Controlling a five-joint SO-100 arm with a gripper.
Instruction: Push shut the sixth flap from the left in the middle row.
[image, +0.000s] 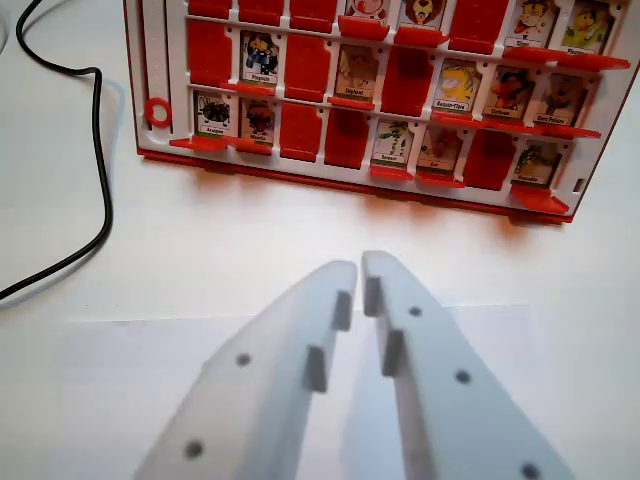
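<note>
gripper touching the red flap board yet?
Apart. The wrist view shows bare white table between the gripper tips and the red flap board near edge.

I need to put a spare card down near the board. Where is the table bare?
Bare white table lies between the red game board and the tool. Further bare surface lies right of the tool. The wrist view's left is crowded by a black cable.

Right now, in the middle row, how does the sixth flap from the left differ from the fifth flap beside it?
The sixth flap shows a yellow character picture with a caption, while the fifth flap shows only plain red. The sixth flap has a red lip jutting out below it, and the fifth flap shows none. Both look equal in size.
</note>
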